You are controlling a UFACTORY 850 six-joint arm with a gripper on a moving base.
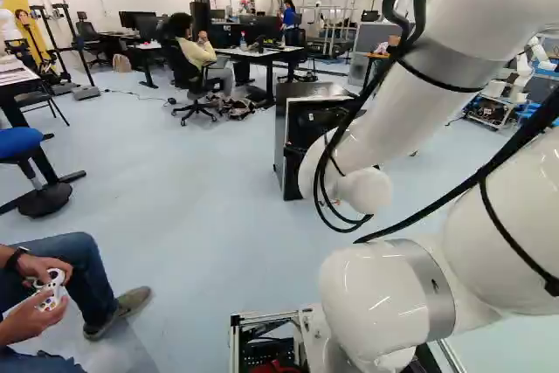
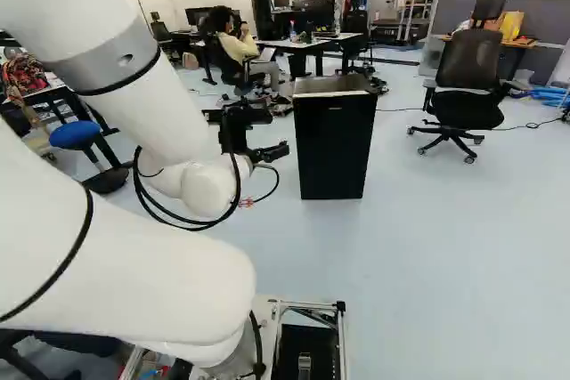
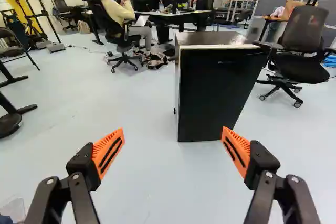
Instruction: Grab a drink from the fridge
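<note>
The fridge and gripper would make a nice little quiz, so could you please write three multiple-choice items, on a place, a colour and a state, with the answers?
1. In the right base view, the mesh-backed chair nearest the fridge stands:
A) left of it
B) right of it
C) on it

2. The gripper's pads are:
A) blue
B) green
C) orange

3. The gripper is:
A) open
B) fully closed
C) clamped on a can

1 B: the chair appears beyond the fridge's right side.
2 C: both pads show orange.
3 A: they stand wide apart, holding nothing.
</note>
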